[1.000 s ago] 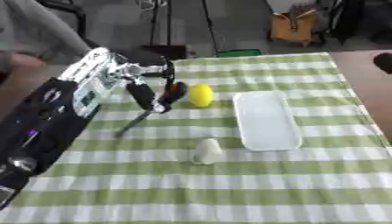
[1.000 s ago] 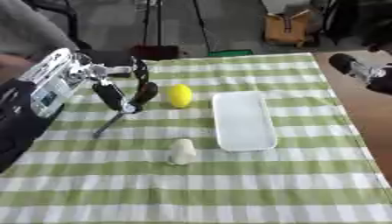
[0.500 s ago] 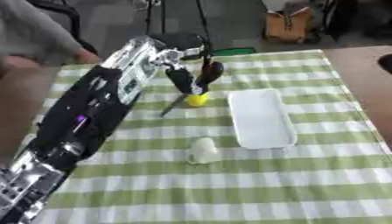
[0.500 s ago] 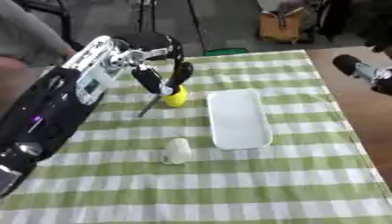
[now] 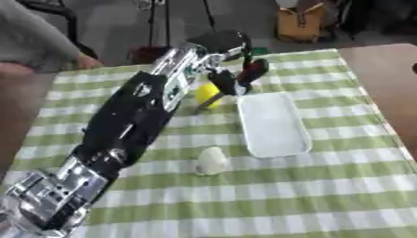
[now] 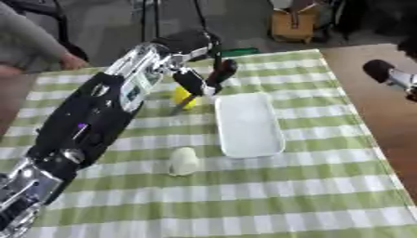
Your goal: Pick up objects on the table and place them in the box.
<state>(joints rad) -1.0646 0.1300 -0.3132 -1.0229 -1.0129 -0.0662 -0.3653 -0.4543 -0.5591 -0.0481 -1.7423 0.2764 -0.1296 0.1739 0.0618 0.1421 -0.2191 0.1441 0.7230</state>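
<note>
We list: left arm [image 5: 130, 121], black shell with silver joints; left hand [image 5: 236, 76], dark fingers.

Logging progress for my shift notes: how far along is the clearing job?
Nothing looks done: the white box is empty. The left robot hand carries a thin dark tool, fingers curled round it, near the box's far end. Left: the yellow object and the small white object, both on the cloth. The right robot hand's fingers are unclear.

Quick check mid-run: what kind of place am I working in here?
Probably a lab or studio set-up rather than a home: a table under a green-and-white checked cloth, dark stand legs and a brown bag on the bare floor behind it, and the left hand over a yellow object.
</note>
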